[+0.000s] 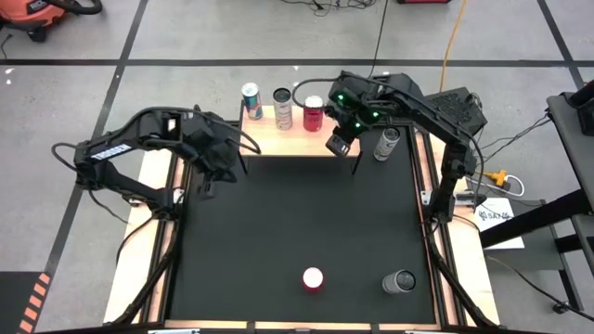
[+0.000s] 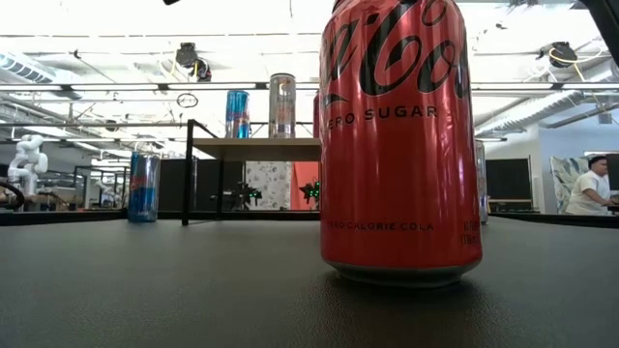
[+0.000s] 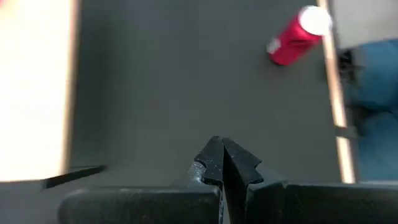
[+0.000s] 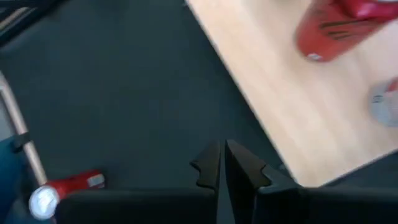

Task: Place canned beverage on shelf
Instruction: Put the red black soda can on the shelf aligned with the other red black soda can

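Cans stand four abreast on the shelf [image 1: 288, 134] at the far edge of the worktop [image 1: 278, 232]: a blue can [image 1: 251, 102] on the left, then a silver can [image 1: 282, 108], a red can and another silver can on the right. The right claw [image 1: 339, 146] hangs just beside the red can, at the shelf's right end, its fingers clenched with nothing between them; the right wrist view shows the wood board and that red can close ahead. A grey can [image 1: 387, 143] stands on the worktop just right of the shelf, near the right arm. The left claw [image 1: 206, 186] waits over the worktop's left side, near the shelf's left end, also clenched and empty. At the near edge a cola can [image 1: 313, 279] stands upright, with a dark can [image 1: 400, 282] well to its right. In the low view the cola can [image 2: 399, 145] fills the foreground, and a person [image 2: 590, 188] shows far off in the room at right.
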Controlling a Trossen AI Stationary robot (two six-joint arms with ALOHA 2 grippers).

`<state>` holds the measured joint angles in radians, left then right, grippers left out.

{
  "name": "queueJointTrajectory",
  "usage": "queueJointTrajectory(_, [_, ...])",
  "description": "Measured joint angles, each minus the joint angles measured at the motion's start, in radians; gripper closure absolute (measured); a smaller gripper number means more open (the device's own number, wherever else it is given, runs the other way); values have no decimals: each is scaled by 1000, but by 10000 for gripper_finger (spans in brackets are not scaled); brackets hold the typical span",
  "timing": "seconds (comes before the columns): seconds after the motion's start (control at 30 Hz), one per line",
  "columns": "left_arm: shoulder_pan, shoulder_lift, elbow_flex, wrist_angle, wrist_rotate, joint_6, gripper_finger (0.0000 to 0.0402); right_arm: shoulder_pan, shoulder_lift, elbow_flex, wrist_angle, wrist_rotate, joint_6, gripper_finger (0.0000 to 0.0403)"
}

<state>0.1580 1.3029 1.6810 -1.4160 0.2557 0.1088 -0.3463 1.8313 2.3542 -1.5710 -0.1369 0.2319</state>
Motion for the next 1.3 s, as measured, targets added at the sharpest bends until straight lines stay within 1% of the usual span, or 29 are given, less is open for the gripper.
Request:
queueJointTrajectory(0.07, [-13, 13, 0, -23, 35, -1, 402, 18, -1, -3, 0, -23, -9, 390])
queueJointTrajectory(0.1, [-23, 14, 0, -29, 35, -3, 402, 30, -2, -3, 0, -22, -9, 390])
queueJointTrajectory(0.33, [-140, -2, 0, -35, -33, -87, 402, 146, -3, -3, 0, -18, -58, 389])
queueJointTrajectory(0.4, [-181, -12, 0, -32, -62, -124, 402, 189, -3, -3, 0, 6, -40, 386])
queueJointTrajectory(0.53, [-261, -10, 0, -41, -127, -197, 402, 279, 0, -3, 0, 105, 36, 368])
queueJointTrajectory(0.7, [-362, -11, 0, -32, -139, -284, 402, 376, 4, -4, 0, 104, 70, 350])
queueJointTrajectory(0.8, [-422, -11, 0, -33, -178, -342, 402, 430, 4, -4, 0, 113, 70, 343])
queueJointTrajectory(0.9, [-479, -11, 0, -33, -212, -406, 402, 476, 4, -7, 1, 115, 75, 329])
queueJointTrajectory(1.07, [-546, -11, 0, -42, -267, -491, 402, 536, 4, -70, 19, 137, 125, 291])
queueJointTrajectory(1.3, [-596, -11, 0, -42, -269, -496, 402, 594, 4, -210, 120, 130, 160, 236])
